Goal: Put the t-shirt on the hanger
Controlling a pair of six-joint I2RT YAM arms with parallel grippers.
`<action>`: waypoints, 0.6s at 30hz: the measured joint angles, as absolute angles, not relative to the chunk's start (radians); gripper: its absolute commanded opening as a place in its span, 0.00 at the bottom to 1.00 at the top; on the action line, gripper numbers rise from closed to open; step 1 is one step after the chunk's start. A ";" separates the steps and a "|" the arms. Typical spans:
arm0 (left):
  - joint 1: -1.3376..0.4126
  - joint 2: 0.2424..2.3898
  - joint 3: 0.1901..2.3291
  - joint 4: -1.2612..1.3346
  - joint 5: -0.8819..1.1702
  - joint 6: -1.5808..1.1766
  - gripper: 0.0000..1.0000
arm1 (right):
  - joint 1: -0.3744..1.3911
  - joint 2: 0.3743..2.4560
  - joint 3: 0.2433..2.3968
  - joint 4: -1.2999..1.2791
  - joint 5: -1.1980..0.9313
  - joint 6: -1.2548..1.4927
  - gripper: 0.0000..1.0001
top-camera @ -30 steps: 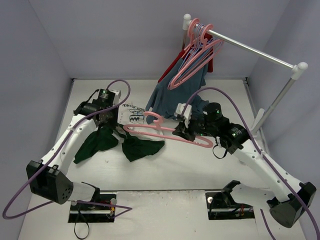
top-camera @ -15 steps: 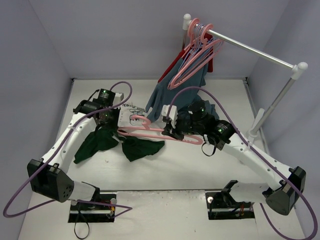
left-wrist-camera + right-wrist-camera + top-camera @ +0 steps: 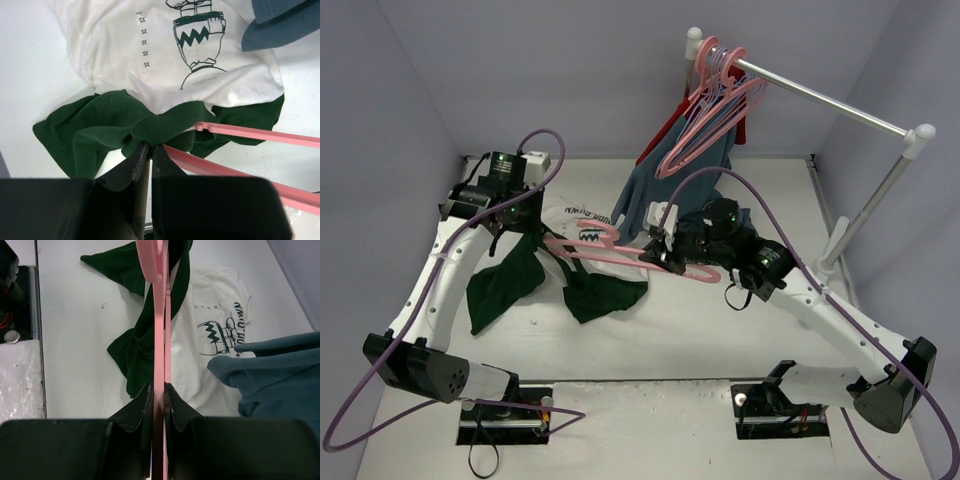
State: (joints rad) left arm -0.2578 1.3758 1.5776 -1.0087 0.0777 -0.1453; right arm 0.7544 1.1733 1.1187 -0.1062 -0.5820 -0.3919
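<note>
White table (image 3: pixel 700 330) | cream t-shirt (image 3: pixel 125 55), green trim pinched in left jaws | right jaws clamp pink hanger (image 3: pixel 160 340)

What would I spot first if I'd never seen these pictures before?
Probably the bright pink hanger, clamped in the right gripper over the middle of the table. Next comes the t-shirt with its zigzag cartoon drawing, its dark green trim pinched by the left gripper. At the back right, more pink hangers hang on a rail, close to a blue-grey garment.
</note>
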 measured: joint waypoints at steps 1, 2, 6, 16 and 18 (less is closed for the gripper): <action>-0.253 1.376 1.578 -1.014 0.078 -0.141 0.00 | 0.754 1.167 1.119 -0.106 -0.583 -0.390 0.00; -0.249 1.377 1.578 -1.020 0.079 -0.139 0.00 | 0.754 1.163 1.119 -0.106 -0.584 -0.390 0.00; -0.242 1.380 1.582 -1.044 0.120 -0.138 0.00 | 0.754 1.157 1.119 -0.089 -0.583 -0.390 0.00; -0.349 1.379 1.749 -1.096 0.240 -0.168 0.00 | 0.754 1.234 1.142 0.011 -0.583 -0.389 0.00; -0.370 1.379 1.797 -1.103 0.246 -0.182 0.00 | 0.754 1.255 1.148 0.049 -0.581 -0.383 0.00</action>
